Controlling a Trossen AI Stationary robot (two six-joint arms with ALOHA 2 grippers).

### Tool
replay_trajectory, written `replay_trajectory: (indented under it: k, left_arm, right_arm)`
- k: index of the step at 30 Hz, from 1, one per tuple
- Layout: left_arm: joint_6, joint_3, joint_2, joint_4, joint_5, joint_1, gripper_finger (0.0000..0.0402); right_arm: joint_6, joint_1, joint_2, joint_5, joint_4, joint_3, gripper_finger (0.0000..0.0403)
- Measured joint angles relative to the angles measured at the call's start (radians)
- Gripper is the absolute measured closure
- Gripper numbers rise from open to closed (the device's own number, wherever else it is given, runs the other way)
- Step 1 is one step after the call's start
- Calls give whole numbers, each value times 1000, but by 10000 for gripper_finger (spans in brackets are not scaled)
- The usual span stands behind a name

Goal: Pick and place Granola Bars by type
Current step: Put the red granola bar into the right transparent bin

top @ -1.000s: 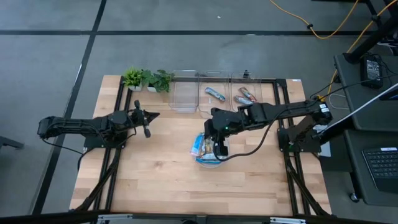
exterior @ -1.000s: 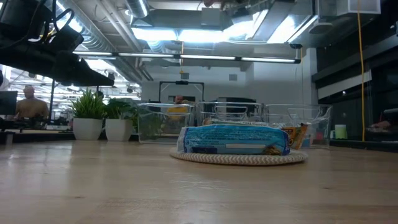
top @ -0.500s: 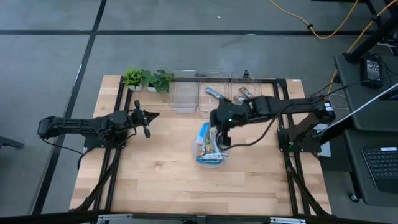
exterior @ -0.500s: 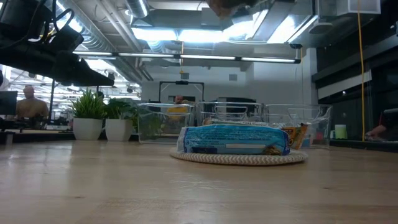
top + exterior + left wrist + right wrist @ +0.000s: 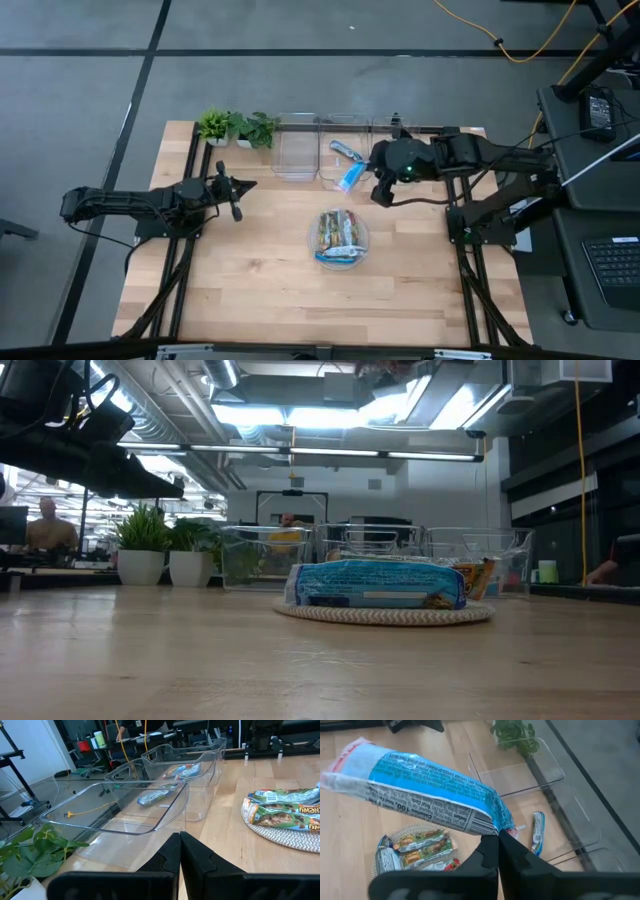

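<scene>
Several granola bars lie on a round woven plate at the table's middle; the low view shows a blue one on top. My right gripper is above the near edge of the middle clear bin, shut on a blue and white bar. Another blue bar lies inside that bin. My left gripper is shut and idle on the table's left side. My right gripper pinches the blue and white bar by one crimped end between its two fingers. The bar is lifted clear of the plate and sticks out past the fingertips, above the table and the bin's near edge.
Three clear rectangular bins stand in a row at the far edge: left, middle, and right, which my right arm partly covers. Two small potted plants stand at the far left corner. Bare wood lies near the plate and toward the near edge.
My right gripper has risen from the plate with the blue and white bar and moved toward the far edge, to the bins. The bar is now lifted clear of the plate. The other bars stay on the plate.
</scene>
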Motion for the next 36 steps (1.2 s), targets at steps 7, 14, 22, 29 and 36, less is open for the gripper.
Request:
replay_trajectory:
  k: [7, 14, 22, 29, 36]
  left_arm:
    - [0, 0, 0, 0, 0, 0, 398]
    - [0, 0, 0, 0, 0, 0, 398]
    - [0, 0, 0, 0, 0, 0, 398]
    - [0, 0, 0, 0, 0, 0, 398]
    - [0, 0, 0, 0, 0, 0, 398]
  right_arm:
    - [-30, 0, 6, 0, -6, 0, 402]
    - [-114, -13, 5, 0, 28, 0, 402]
    - [-247, -97, 5, 0, 25, 0, 401]
    - [-302, -284, 5, 1, -18, 0, 402]
    - [-348, -481, 5, -1, -58, 0, 402]
